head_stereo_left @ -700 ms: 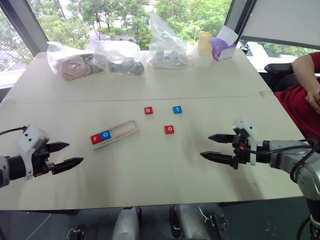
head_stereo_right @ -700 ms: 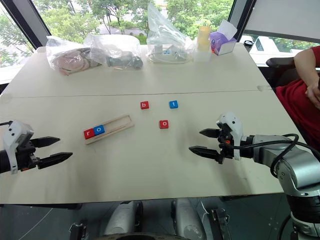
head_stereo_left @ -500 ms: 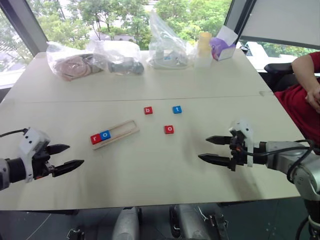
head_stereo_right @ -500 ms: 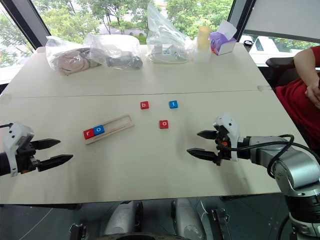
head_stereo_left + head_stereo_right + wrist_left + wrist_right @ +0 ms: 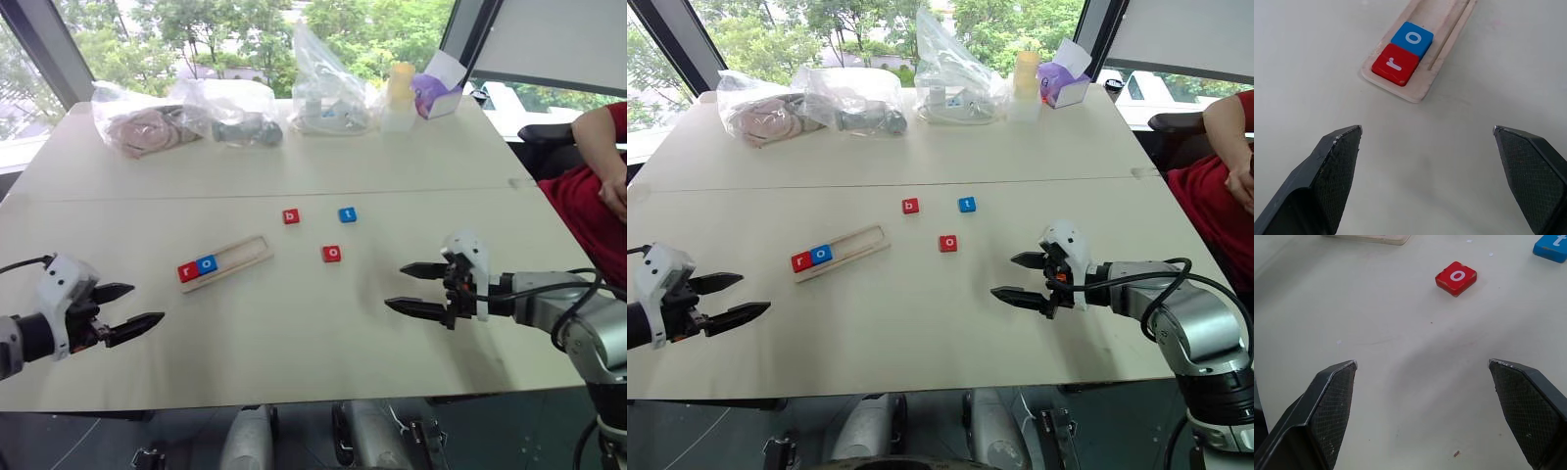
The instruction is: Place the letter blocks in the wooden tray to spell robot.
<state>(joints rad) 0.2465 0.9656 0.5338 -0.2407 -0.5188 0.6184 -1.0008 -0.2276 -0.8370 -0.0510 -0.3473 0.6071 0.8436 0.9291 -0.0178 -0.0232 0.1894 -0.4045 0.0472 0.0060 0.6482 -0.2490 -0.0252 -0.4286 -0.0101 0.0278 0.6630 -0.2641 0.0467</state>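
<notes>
The wooden tray [image 5: 225,261] at frame centre-left held r and o. Both the right end effector [image 5: 419,287] and the left end effector [image 5: 122,310] hung wide open, empty. Best approach: fetch the b block [image 5: 291,216] next, gripping its sides squarely.

Bright daylight from windows [image 5: 245,29] behind; soft shadows on table [image 5: 294,323]; frames sharp.
</notes>
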